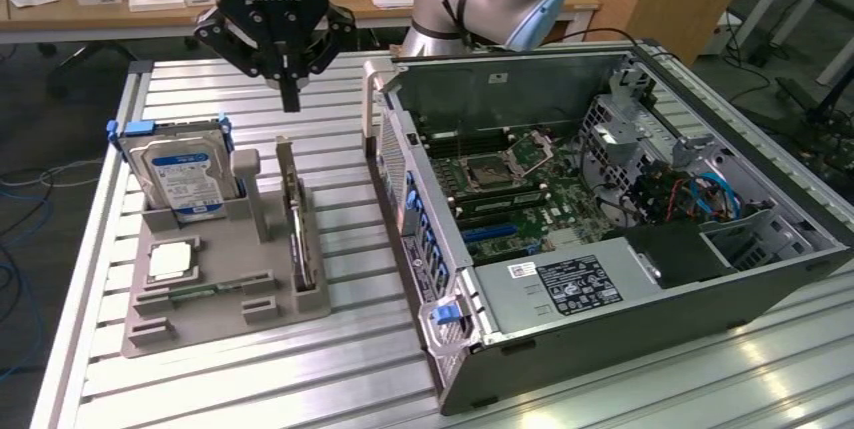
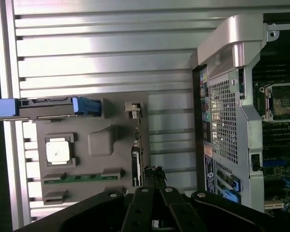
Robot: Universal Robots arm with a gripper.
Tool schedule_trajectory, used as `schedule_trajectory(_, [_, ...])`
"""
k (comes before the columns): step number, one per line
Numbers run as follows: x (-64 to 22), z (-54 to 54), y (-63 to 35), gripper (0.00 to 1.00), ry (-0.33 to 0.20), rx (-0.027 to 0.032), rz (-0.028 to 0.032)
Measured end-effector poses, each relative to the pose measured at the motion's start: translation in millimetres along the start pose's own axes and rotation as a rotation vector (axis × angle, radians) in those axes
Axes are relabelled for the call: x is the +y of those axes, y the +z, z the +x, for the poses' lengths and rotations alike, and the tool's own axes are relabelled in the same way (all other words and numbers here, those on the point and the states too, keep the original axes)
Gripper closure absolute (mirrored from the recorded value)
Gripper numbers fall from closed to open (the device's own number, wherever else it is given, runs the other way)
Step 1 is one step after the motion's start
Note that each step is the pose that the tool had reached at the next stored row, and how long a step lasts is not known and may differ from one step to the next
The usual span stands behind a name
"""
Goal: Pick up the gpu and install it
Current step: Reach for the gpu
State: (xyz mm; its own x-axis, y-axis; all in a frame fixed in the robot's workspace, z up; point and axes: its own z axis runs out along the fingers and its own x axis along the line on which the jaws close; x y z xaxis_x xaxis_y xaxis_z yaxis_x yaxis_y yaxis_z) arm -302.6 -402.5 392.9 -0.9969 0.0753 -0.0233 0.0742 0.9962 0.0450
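- The gpu (image 1: 296,219) stands on its long edge in a slot of the grey holder (image 1: 254,249). It sits on the side nearest the computer case (image 1: 641,299), so its upper edge is free to be gripped from above.
- In the wrist view the gpu (image 2: 135,162) shows as a thin dark strip along the holder (image 2: 101,145). It is seen edge-on, so I cannot make out which way its fan face points.
- The gripper (image 1: 290,99) hangs roughly above the gpu and well clear of it. Its two fingers are pressed together to a single tip and hold nothing.
- From the wrist camera the gripper (image 2: 154,174) lines up roughly with the card's length. This suggests the arm is set over the card's line rather than over the other parts.
- The hard drive (image 1: 180,174), with its blue-white label, stands upright in the holder's far corner. The square silver processor (image 1: 170,261) lies flat in its own recess. Each part has its own seat and they stay apart.
- The case lies on its side on the slatted metal table (image 1: 334,369) with the panel off. This leaves the motherboard (image 1: 534,199) open from above, where a card can be lowered in.
- The gpu is not yet lifted, so no part of the install is done.
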Motion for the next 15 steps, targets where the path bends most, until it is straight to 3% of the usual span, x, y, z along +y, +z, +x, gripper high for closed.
schedule_trajectory(15, [-2.6, 20.4, -0.6, 0.9, 0.0, 0.0, 0.0])
